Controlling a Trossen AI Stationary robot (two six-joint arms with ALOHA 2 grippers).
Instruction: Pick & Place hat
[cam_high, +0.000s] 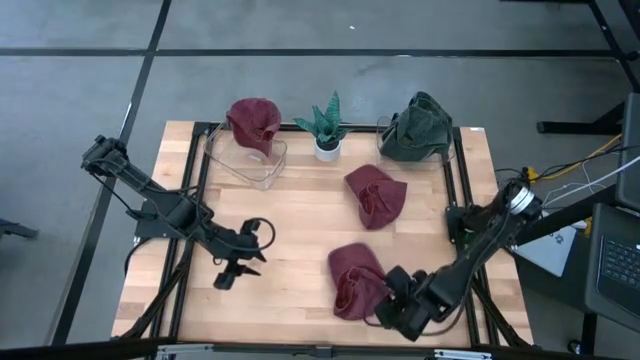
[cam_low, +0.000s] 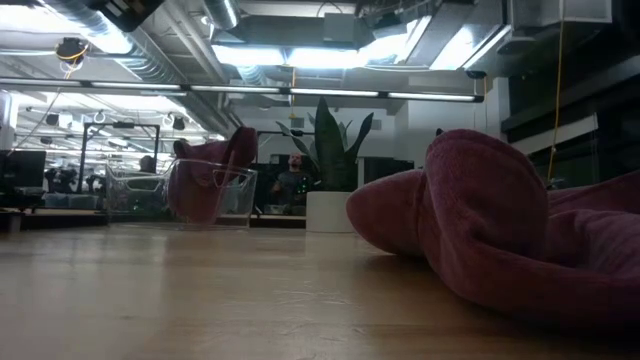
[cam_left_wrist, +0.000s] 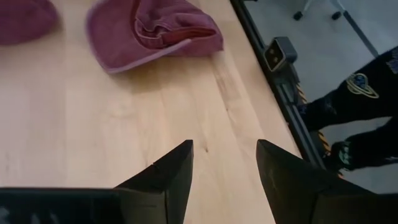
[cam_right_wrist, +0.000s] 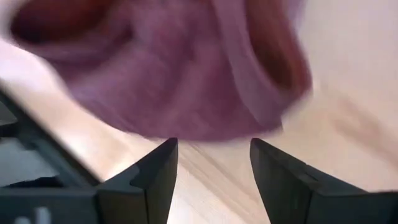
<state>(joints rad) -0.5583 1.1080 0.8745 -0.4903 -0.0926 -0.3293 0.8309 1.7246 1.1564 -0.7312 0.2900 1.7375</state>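
The wooden worktop (cam_high: 300, 215) fills the middle of the high view, framed by black rails. Two dark arms reach onto it: the left arm from about 9 o'clock, the right arm from about 4 o'clock.

Of the hats, the dark green hat (cam_high: 415, 127) sits at the 1 o'clock corner in a clear bin whose rim barely shows. A maroon hat (cam_high: 254, 122) is draped in the clear bin (cam_high: 250, 165) at 11 o'clock. A second maroon hat (cam_high: 376, 194) lies loose just right of the worktop's centre. A third maroon hat (cam_high: 356, 281) lies crumpled at about 5 o'clock near the front edge, and it looms large in the low view (cam_low: 500, 225).

A small potted plant (cam_high: 326, 127) with spiky green leaves stands at 12 o'clock, between the two bins.

The right tool (cam_high: 385, 308) sits low at the front edge, just beside the third maroon hat on its 4 o'clock side; its fingers (cam_right_wrist: 158, 171) stand partly open with the hat's fabric right ahead of them, nothing between them.

The left tool (cam_high: 237, 270) hovers over bare wood at about 8 o'clock, well apart from every hat. Its fingers (cam_left_wrist: 171, 177) are parted with only worktop between them, holding nothing.
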